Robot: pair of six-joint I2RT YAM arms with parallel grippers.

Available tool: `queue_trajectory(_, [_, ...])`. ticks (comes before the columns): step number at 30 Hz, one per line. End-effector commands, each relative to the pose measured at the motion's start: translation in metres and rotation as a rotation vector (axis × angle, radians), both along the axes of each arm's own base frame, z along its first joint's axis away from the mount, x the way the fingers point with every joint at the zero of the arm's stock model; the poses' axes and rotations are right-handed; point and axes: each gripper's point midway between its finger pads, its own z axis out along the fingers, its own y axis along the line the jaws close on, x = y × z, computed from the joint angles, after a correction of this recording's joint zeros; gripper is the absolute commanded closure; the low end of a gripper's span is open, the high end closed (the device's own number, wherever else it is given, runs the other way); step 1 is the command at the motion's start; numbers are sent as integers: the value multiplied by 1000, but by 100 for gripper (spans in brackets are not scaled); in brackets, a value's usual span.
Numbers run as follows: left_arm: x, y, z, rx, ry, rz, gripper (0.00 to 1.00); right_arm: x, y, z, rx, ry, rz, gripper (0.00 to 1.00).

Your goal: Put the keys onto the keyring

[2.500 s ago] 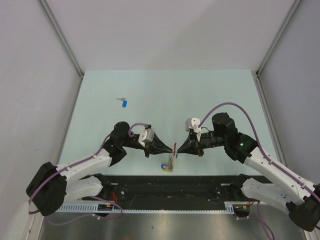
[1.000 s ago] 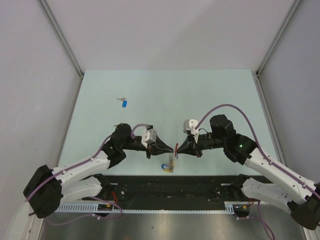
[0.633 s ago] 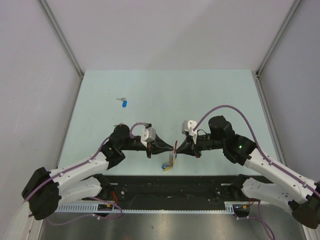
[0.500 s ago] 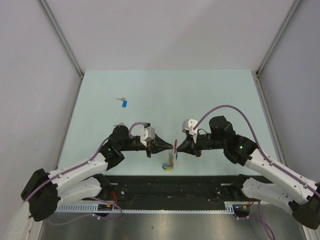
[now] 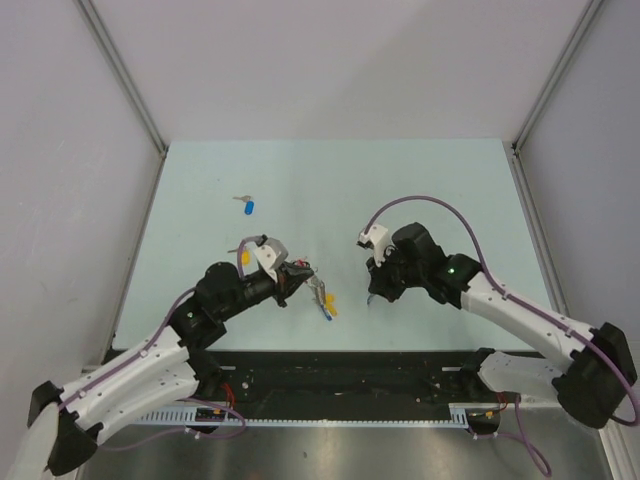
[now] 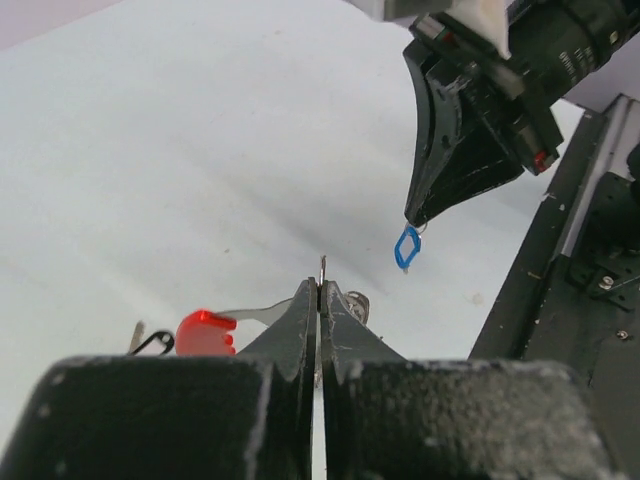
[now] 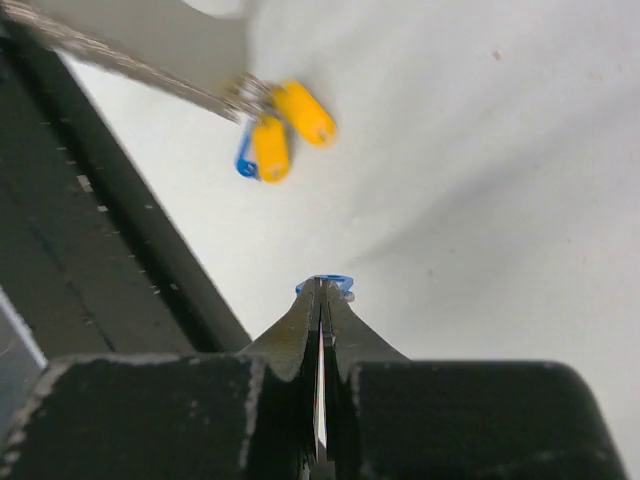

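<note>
While the black rail (image 5: 340, 365) runs along the near edge of the counter (image 5: 420, 190), the work sits just beyond it, between the two arms. Nearest is the bunch of keys (image 5: 326, 302), yellow and blue heads gathered on the keyring (image 6: 205, 332), so these look already threaded. The left jaws are pressed together on the ring's thin silver wire, with a red-headed key off to their left in the wrist view. Gripping the bare metal seems meant to keep the ring steady and its wire turned towards the other arm.

Just right of it, apart from the ring, the right jaws are clamped on a blue-headed key (image 6: 407, 247). They pinch it at the very tip so the head hangs clear below, which, I judge, leaves its hole free for the wire to pass through. Only the blue head shows; the blade is hidden. The ring's open end I cannot make out, nor can I tell what the step in hand is with this key.

Far off to the left, another blue key (image 5: 248, 206) lies alone on the counter, well apart from both arms, not yet threaded.
</note>
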Motion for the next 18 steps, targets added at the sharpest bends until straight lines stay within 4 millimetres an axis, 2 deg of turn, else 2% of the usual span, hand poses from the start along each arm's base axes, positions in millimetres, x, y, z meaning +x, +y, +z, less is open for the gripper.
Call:
queue_trajectory(1, [3,22,28,-12,42,120,100,25,-9,-16,-109,36,-127,100])
queue_trajectory(2, [0,27,22,20,65,125,100,29,-8,-23,-126,44,-137,100])
queue_trajectory(4, [-4,31,35,15,54,127,100,40,-6,-40,-173,66,-161,100])
queue_trajectory(5, [-7,35,30,40,74,128,100,44,-4,-45,-184,72,-165,100])
queue_trajectory(6, [-8,37,40,34,60,130,100,47,-3,-49,-193,78,-174,100])
queue_trajectory(7, [-10,40,40,43,60,131,99,54,-1,-61,-225,92,-190,100])
queue_trajectory(10, [-16,49,49,59,38,132,99,71,6,-77,-257,90,-218,100])
queue_trajectory(15, [-24,63,63,63,-34,137,100,89,17,-92,-264,82,-245,100])
queue_trajectory(18, [-23,68,59,74,-45,157,100,101,20,-97,-267,56,-267,100])
